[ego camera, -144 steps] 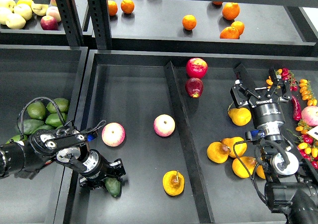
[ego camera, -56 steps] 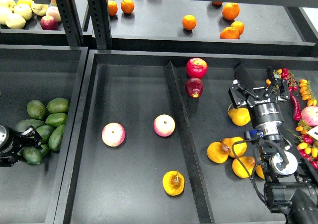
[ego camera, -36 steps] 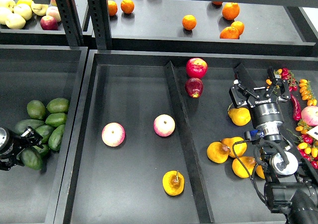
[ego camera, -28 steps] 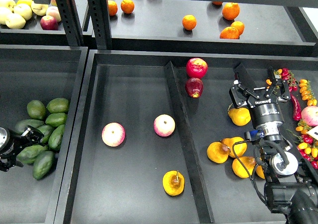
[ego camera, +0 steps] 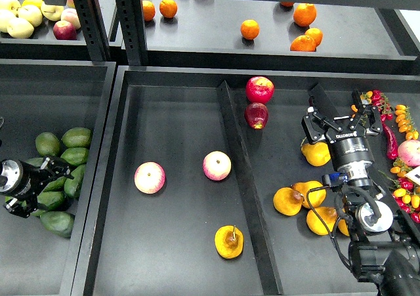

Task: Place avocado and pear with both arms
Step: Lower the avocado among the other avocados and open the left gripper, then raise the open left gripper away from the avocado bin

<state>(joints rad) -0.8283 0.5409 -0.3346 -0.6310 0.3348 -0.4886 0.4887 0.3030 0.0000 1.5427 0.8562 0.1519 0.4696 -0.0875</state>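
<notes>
The dark green avocado [ego camera: 58, 222] lies in the left bin [ego camera: 39, 99], at the near end of a pile of lighter avocados [ego camera: 71, 148]. My left gripper [ego camera: 38, 186] is open and empty just above and to the left of it, over the pile. The squat yellow-orange pear [ego camera: 229, 241] with a brown stem patch lies in the middle compartment, near its front. My right gripper [ego camera: 341, 120] is open and empty in the right compartment, above a yellow pear [ego camera: 317, 154].
Two pink-yellow apples [ego camera: 149, 177] [ego camera: 216, 165] lie in the middle compartment. A divider [ego camera: 243, 184] separates it from the right one, which holds two red apples [ego camera: 259, 89] and several yellow pears [ego camera: 298, 199]. Oranges [ego camera: 304, 41] lie on the back shelf.
My left arm carried the avocado from the middle compartment's front left corner to the left bin and let it go. It now lies by the pile. The right arm stayed still.
</notes>
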